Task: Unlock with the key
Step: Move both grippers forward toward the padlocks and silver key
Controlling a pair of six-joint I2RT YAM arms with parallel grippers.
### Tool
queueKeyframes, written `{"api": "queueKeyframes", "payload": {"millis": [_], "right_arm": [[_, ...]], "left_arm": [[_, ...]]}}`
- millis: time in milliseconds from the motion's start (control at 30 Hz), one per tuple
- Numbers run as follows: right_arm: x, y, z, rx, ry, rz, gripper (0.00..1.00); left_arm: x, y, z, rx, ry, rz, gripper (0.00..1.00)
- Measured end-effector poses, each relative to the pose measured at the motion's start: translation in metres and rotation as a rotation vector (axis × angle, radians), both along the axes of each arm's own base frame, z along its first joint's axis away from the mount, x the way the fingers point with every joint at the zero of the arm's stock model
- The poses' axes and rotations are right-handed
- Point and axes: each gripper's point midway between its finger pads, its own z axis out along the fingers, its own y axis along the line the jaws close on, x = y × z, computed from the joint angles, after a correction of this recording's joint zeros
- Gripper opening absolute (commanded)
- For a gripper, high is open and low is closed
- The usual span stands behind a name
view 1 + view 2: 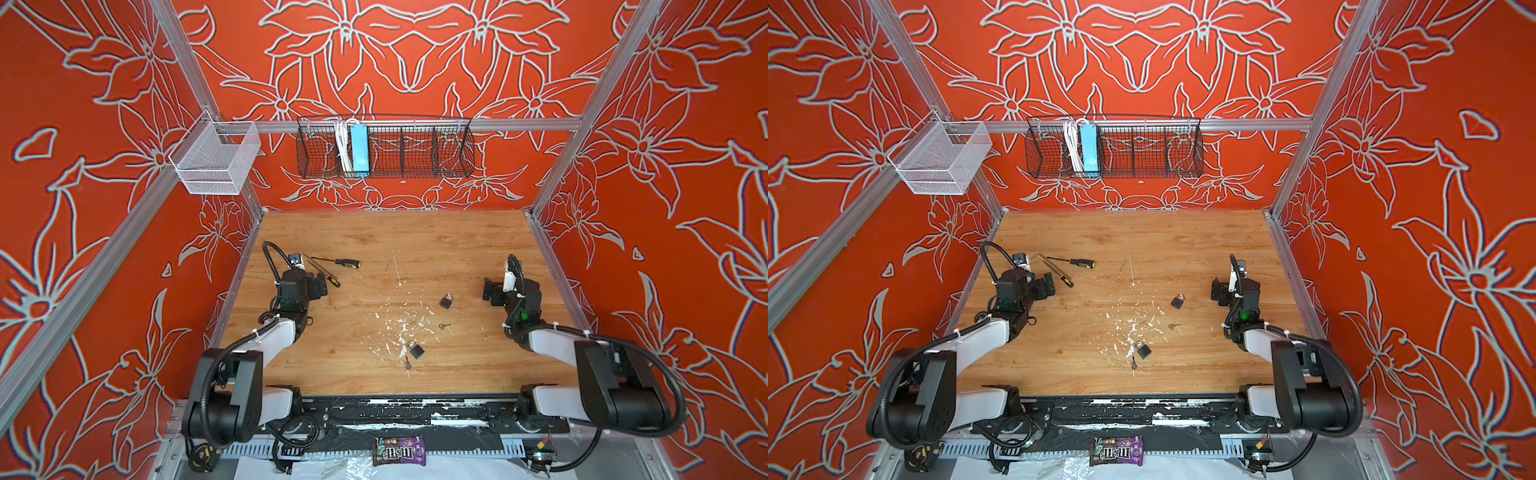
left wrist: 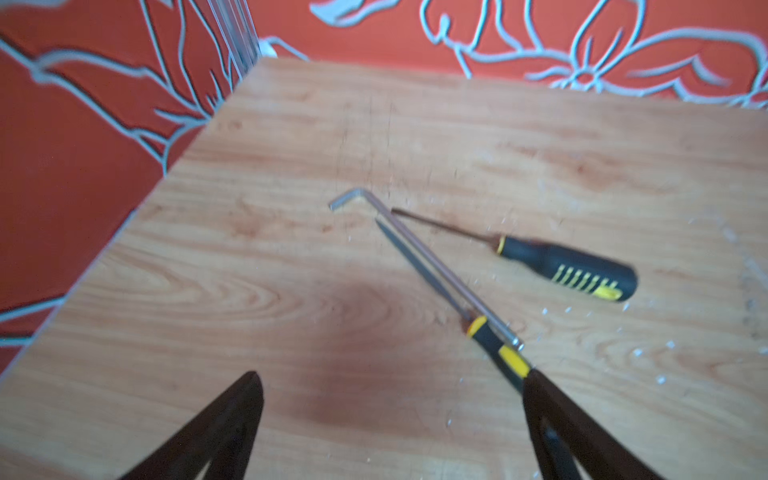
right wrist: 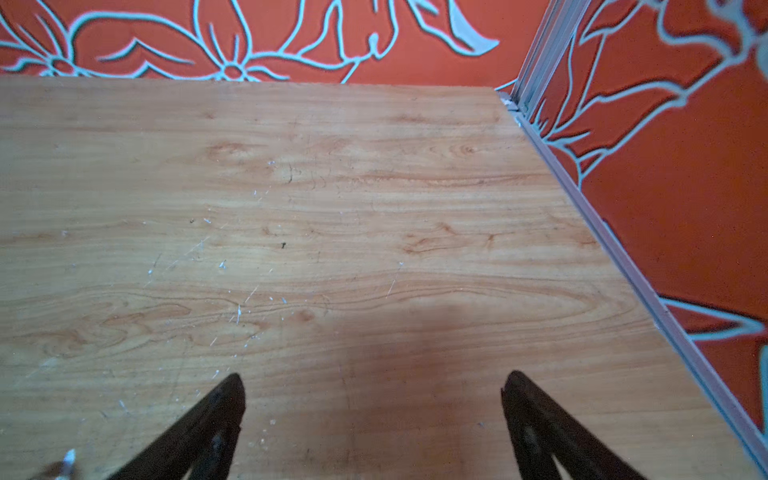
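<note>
Wooden table [image 1: 374,241] seen from above, between red floral walls. Slightly right of the middle: a padlock [image 1: 446,301], with a brass key [image 1: 444,326] lying just nearer, apart from it. Nearer still: a second padlock [image 1: 415,350], a second key [image 1: 408,364] just beside it on its near side. Left gripper [image 2: 390,376] at the left side, jaws spread wide and empty over bare wood, close to a screwdriver [image 2: 569,270], a hex key [image 2: 415,249] and a yellow-handled tool [image 2: 492,343]. Right gripper [image 3: 374,376] at the right side, likewise spread and empty, near the far padlock without touching it.
</note>
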Motion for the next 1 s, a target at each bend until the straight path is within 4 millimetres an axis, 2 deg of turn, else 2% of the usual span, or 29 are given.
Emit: {"api": "queueKeyframes", "payload": {"millis": [133,233,367,467,600,667,767,867,1000], "right_arm": [[-0.007,-0.005,0.036,0.034,-0.050,-0.044,0.97],[-0.014,-0.007,0.066,0.090,-0.094,-0.071,0.97],[-0.030,-0.009,0.086,0.234,-0.123,-0.132,0.98],[-0.043,-0.005,0.089,0.321,-0.128,-0.140,0.98],[-0.056,0.002,0.081,0.414,-0.084,-0.141,0.97],[-0.061,0.006,0.070,0.444,-0.016,-0.142,0.97],[-0.062,0.014,0.058,0.477,0.096,-0.135,0.95],[-0.060,0.023,0.055,0.508,0.182,-0.119,0.93],[-0.058,0.039,0.052,0.533,0.273,-0.081,0.92]], "left_arm": [[-0.015,-0.001,0.022,-0.009,-0.052,0.001,0.97],[-0.029,-0.002,0.048,-0.044,-0.128,0.007,0.98],[-0.050,0.000,0.087,-0.157,-0.275,0.061,0.97],[-0.067,0.001,0.096,-0.258,-0.365,0.092,0.97],[-0.082,0.002,0.084,-0.374,-0.383,0.139,0.97],[-0.085,0.002,0.084,-0.419,-0.365,0.165,0.97],[-0.084,-0.001,0.095,-0.473,-0.341,0.171,0.97],[-0.078,-0.010,0.105,-0.531,-0.302,0.146,0.97],[-0.066,-0.030,0.100,-0.611,-0.193,0.085,0.97]]}}
